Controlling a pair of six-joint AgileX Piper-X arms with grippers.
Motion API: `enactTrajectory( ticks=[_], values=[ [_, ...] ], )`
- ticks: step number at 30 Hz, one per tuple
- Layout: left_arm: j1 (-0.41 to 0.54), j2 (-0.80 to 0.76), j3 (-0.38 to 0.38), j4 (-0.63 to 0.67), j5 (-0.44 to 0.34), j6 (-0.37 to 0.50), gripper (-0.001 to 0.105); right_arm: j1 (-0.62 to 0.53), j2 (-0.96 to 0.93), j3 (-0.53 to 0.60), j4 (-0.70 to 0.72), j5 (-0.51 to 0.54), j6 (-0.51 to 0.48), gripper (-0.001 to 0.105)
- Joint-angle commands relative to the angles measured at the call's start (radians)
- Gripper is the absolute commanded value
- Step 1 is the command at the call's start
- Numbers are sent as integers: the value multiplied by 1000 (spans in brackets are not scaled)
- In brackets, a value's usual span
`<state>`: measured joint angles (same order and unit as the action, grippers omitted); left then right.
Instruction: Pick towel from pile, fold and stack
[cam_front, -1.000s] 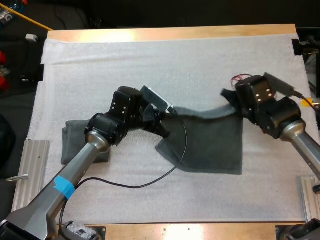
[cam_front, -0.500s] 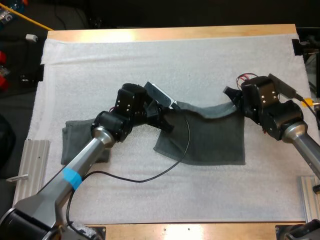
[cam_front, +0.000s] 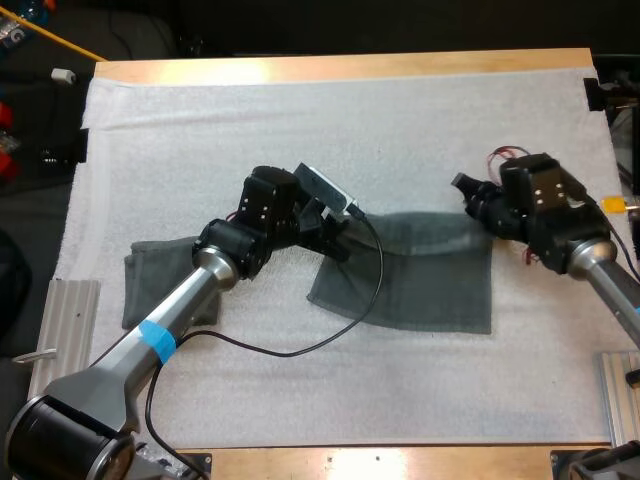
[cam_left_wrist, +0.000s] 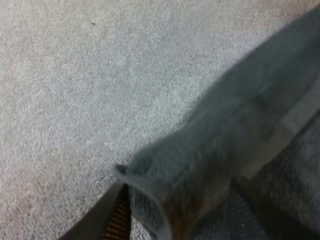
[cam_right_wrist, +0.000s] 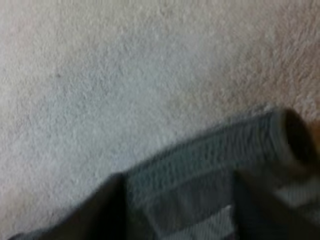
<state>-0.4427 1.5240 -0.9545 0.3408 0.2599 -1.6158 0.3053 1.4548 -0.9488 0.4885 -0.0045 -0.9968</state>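
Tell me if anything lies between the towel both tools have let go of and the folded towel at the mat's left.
No loose thing lies on the mat between them. Both the left tool and right tool have let go of the towel; only the left arm itself passes over the folded towel.

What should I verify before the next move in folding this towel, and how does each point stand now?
1. Left gripper open at a far corner of the towel: ok.
2. Right gripper open at the other far corner: ok.
3. Far edge nearly straight between the two grippers: ok.
4. Near part of the towel flat on the white mat: ok.
5. Folded towel beside the left arm apart from the released one: ok.
6. Number of layers in the folded towel: cannot tell.
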Motion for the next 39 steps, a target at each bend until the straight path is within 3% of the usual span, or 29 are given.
enactTrajectory(
  ticks=[1, 10, 16, 28, 32, 39],
  values=[
    [1, -6, -2, 5, 6, -1, 46, -2, -14, -2, -13, -18, -23, 63],
    [1, -131, -2, 143, 6, 5, 46, 12, -113, -2, 41, -66, -216, 63],
    [1, -305, -2, 316, 6, 17, 46, 56, -212, -2, 170, -112, -340, 62],
    [1, -636, -2, 652, 9, 20, 46, 235, -329, -21, 420, -112, -376, 2],
    [1, -715, -2, 732, 60, 15, 46, 284, -325, -24, 428, -112, -376, 0],
    [1, -746, -2, 802, 67, -10, 46, 288, -233, -71, 455, -117, -368, 0]
  ],
)
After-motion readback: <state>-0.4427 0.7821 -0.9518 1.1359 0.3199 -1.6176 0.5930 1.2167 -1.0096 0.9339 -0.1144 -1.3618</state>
